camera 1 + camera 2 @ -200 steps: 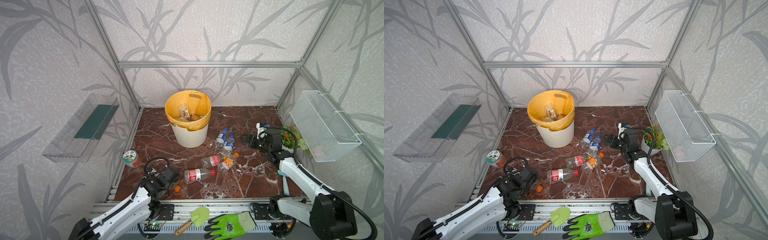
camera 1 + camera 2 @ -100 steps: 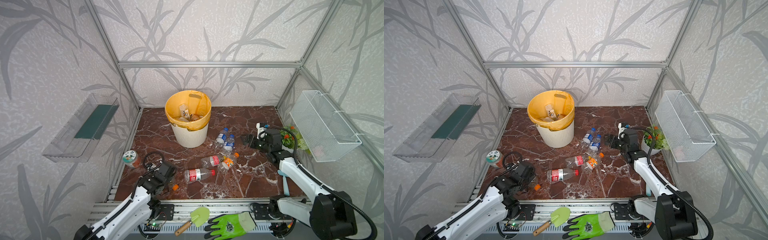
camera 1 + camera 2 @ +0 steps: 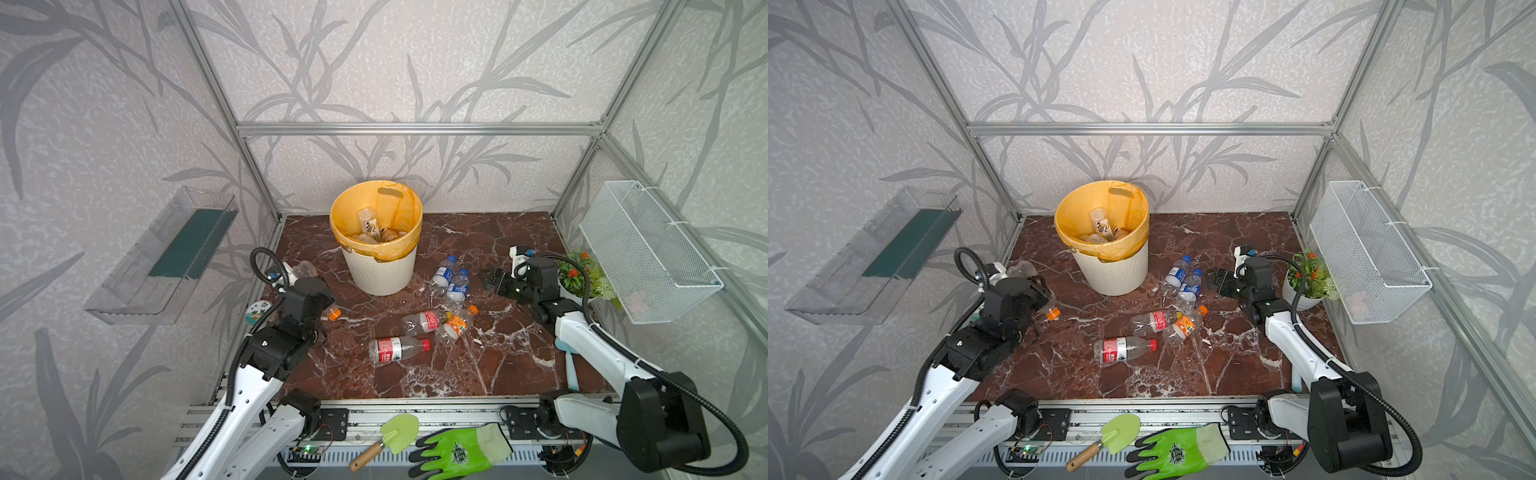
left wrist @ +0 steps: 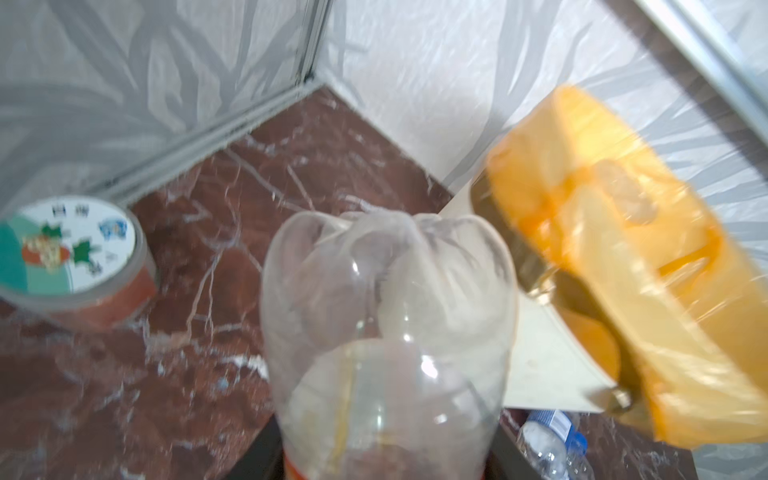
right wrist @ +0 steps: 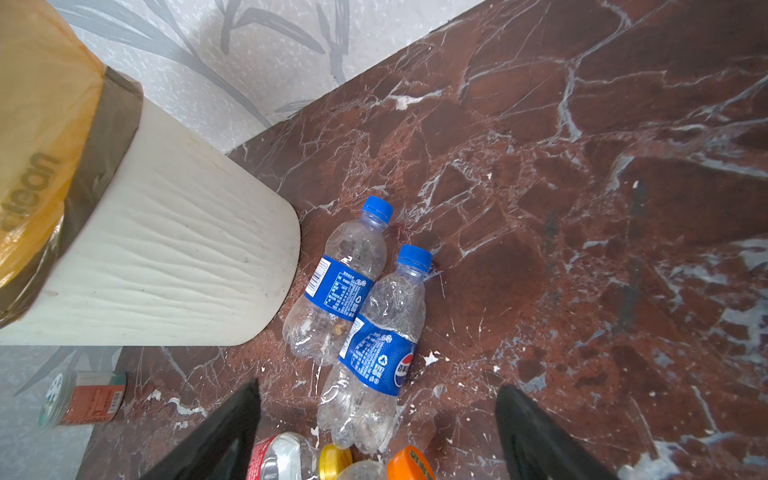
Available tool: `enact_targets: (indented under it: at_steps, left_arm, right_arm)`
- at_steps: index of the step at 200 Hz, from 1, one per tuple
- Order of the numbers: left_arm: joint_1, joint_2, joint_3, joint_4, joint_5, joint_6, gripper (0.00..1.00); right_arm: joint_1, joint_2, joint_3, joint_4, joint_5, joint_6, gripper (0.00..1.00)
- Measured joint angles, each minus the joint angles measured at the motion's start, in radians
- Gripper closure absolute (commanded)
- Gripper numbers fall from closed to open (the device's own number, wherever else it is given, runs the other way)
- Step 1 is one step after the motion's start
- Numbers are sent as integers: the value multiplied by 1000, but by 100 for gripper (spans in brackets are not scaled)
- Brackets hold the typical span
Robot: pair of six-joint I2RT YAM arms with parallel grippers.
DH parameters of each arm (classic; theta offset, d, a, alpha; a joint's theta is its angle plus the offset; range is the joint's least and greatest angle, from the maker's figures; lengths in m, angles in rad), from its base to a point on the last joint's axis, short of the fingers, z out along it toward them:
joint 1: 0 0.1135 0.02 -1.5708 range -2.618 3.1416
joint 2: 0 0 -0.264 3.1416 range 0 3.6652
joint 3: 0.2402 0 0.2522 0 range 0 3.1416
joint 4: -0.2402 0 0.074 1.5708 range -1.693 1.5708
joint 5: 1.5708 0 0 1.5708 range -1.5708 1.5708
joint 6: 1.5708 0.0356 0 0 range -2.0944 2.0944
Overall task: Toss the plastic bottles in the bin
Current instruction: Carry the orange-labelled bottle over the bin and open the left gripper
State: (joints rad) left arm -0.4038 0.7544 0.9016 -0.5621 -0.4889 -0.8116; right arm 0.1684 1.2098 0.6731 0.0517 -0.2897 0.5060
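Presently clamped between the jaws of the left gripper (image 3: pixel 316 293): a clear crumpled plastic bottle with an orange cap (image 4: pixel 386 316), held between cap and lobed base, base pointing away from the wrist, seemingly lifted off the red-brown marble floor (image 3: pixel 498 365). Near it but apart, the round cream-white ribbed bin with a yellow-orange liner (image 3: pixel 380 276), a few bottles already inside.

Likely trouble:
- **Slip:** thin, crushed wall, so a possible slide or twist in the jaws during the swing.
- **Rim strike:** long overhang beyond the jaws, so a possible knock against the bin's rim, tipping the bin or dragging the loose liner.
- **Early release:** let go too soon or too low, and a bounce off the rim back to the floor.
- **Unclear grip:** blurred left wrist view, hence no telling how squarely gripped.

Right gripper (image 5: pixel 378 388) spread wide and empty, poised over two clear blue-labelled bottles with blue caps (image 5: pixel 357 299), side by side, touching, just beside the bin's foot. Risk there: pinching both at once, or shoving one against the bin wall.

Room for moving:
- **Left side:** short jar with an illustrated lid (image 3: pixel 258 311) close by the left arm, against the wall frame.
- **Right side:** small potted plant (image 3: pixel 582 280) just behind the right wrist.
- **Between the arms:** open floor, apart from a red-labelled bottle with a red cap (image 3: pixel 397 349), another red-labelled bottle (image 3: pixel 424 322) and an orange-labelled bottle (image 3: pixel 455 328) touching it.
- **Above the bin:** free air over the mouth, best entered from over the top.
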Motion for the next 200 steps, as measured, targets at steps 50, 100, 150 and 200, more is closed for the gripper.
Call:
enact_targets:
  at_steps: [50, 100, 150, 200]
  left_arm:
    - [1, 121, 320, 206, -6, 383, 59]
    - [1, 208, 533, 473, 79, 624, 60]
    - [1, 513, 713, 554, 201, 639, 39]
    - [0, 850, 768, 366, 252, 620, 1]
  right_arm:
    - [10, -1, 1, 8, -4, 14, 12]
    - [10, -33, 1, 4, 3, 14, 12]
    - [10, -82, 1, -21, 19, 12, 12]
    - [10, -127, 21, -72, 41, -26, 10]
